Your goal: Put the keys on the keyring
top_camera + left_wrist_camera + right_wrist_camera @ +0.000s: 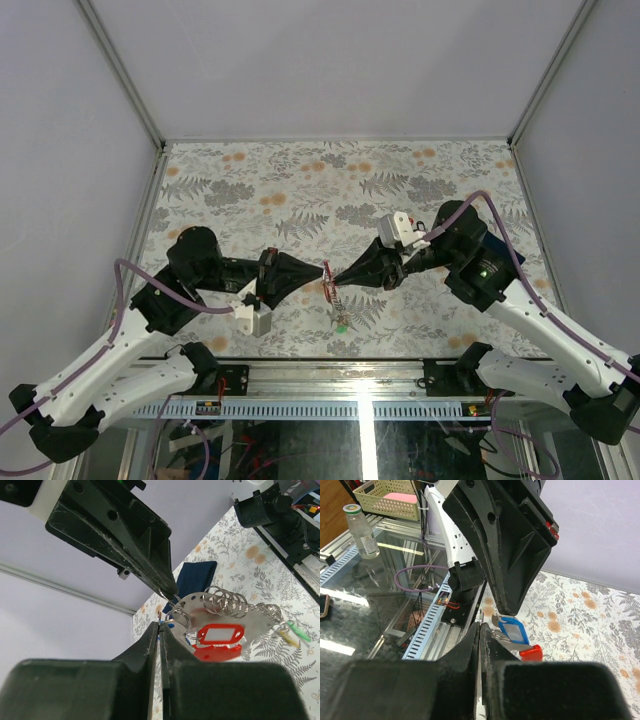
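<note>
My two grippers meet tip to tip above the table's middle. The left gripper (pixel 318 283) is shut, its tips pinching a thin metal piece at the key with the blue tag (pixel 514 630). The right gripper (pixel 338 279) is shut on the keyring's wire loop (pixel 179 614). The keyring bunch (pixel 329 279) hangs between them. It carries a silvery plate with a coiled wire (pixel 227 602) and a red tag (pixel 220 634). A green tag (pixel 342 325) hangs below; it also shows in the left wrist view (pixel 299 631) beside a yellow tag (pixel 287 637).
A dark navy folded cloth (pixel 197 579) lies on the floral table (pixel 300 190) at the far right, behind the right arm (pixel 480 265). Grey walls close the back and sides. The metal frame rail (pixel 330 375) runs along the near edge.
</note>
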You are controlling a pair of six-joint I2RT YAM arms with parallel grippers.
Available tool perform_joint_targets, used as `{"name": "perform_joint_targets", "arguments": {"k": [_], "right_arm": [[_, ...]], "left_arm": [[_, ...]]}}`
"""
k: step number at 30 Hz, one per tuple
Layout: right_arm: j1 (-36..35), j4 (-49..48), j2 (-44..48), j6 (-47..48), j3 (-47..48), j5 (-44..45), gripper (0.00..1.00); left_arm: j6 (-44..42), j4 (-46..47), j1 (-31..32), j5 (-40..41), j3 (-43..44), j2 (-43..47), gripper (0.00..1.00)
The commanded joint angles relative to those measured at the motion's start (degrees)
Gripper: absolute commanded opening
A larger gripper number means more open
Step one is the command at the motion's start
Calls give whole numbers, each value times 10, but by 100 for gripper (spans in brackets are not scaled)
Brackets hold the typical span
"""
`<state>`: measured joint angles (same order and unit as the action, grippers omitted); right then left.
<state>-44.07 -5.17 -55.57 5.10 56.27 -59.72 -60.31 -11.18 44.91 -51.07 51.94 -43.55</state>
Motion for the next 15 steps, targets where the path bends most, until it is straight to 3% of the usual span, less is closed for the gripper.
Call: {"name": "perform_joint_targets", "arguments": {"k": [1, 15], "right_arm": [[4, -16, -5, 11, 36, -16, 0], [3, 8, -6, 27, 36, -5, 0]], "left_arm": [[-6, -6, -1, -32, 23, -5, 0], [9, -6, -1, -44, 36, -14, 0]]}}
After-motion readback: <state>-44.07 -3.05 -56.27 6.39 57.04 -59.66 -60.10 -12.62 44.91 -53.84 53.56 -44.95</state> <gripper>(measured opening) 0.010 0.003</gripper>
